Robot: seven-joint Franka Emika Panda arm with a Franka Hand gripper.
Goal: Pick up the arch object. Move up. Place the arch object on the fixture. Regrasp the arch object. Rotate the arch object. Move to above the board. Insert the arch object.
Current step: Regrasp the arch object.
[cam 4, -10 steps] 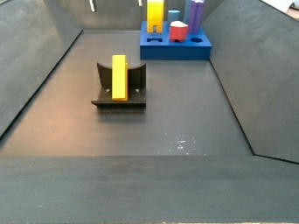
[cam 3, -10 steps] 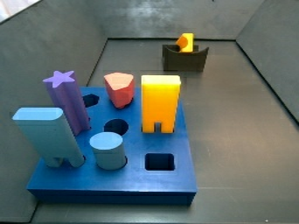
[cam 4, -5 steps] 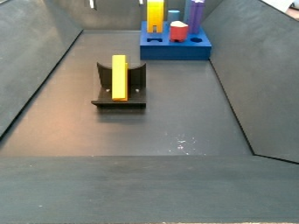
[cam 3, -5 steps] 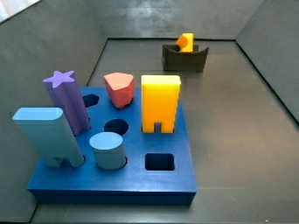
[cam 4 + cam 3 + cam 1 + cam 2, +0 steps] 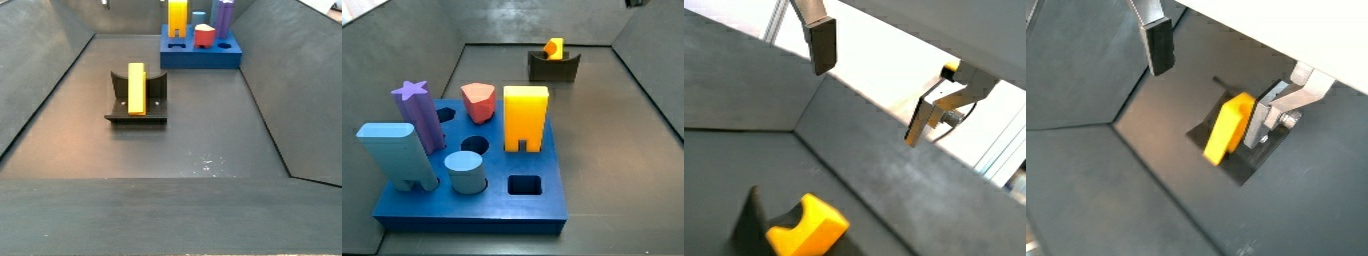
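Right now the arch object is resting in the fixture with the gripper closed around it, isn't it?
Not quite. The arch object does rest in the fixture, but the gripper is not closed around it. In a wrist view its fingers stand wide apart, above the piece and clear of it. Both side views show the arch object sitting alone in the fixture.
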